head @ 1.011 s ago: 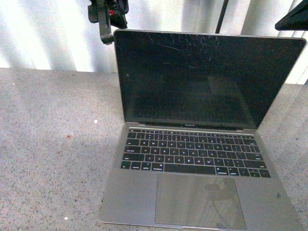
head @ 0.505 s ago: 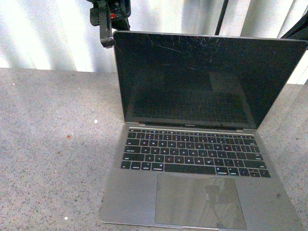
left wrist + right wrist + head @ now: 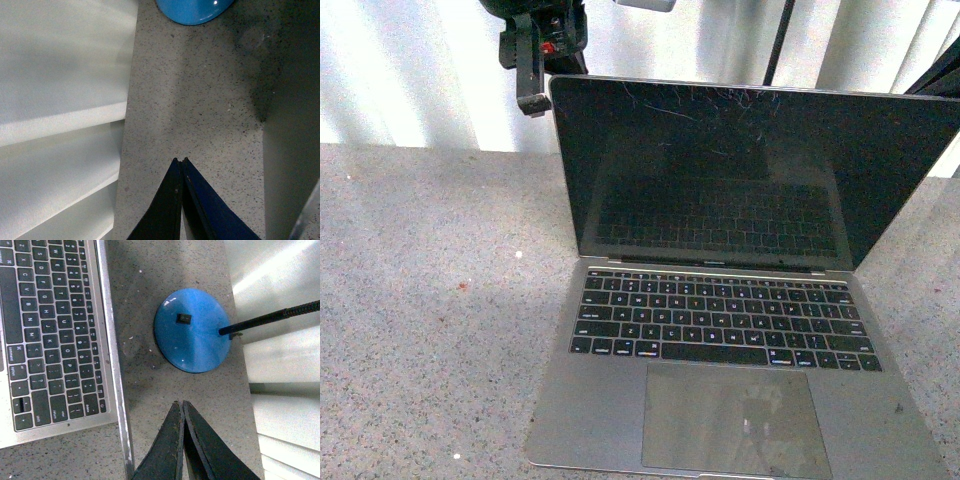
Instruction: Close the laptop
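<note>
Left gripper point(image 3: 531, 98), pinched empty, hanging behind laptop point(image 3: 720, 330) lid upper left, probably for pushing; right gripper point(image 3: 181, 405) likewise pinched, empty.

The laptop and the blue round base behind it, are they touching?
Apart. The right wrist view shows bare table between the laptop and the blue base.
</note>
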`<state>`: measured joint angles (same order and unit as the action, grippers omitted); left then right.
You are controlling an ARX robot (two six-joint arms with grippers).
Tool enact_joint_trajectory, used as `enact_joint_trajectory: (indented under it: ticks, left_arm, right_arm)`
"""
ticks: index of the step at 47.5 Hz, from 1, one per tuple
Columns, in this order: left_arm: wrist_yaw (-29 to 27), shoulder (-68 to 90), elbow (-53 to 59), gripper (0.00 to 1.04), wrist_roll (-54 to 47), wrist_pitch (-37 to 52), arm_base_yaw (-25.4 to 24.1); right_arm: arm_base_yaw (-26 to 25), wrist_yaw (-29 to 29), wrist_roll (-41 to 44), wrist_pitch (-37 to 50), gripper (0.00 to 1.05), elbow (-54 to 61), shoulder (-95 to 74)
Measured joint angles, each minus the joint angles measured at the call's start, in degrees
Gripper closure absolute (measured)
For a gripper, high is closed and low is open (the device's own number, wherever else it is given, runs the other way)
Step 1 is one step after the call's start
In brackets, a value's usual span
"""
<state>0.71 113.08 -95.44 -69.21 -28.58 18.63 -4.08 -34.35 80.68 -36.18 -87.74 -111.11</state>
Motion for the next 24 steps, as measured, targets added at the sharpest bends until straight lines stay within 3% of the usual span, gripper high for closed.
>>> enact_joint_trajectory:
  ticks: [24]
  left_arm:
    - [0.8,-6.6,10.9,1.01,-0.3,3.9,2.2]
  right_arm:
    - [1.3,0.4,-1.0,-3.1,1.02,3.6,3.2]
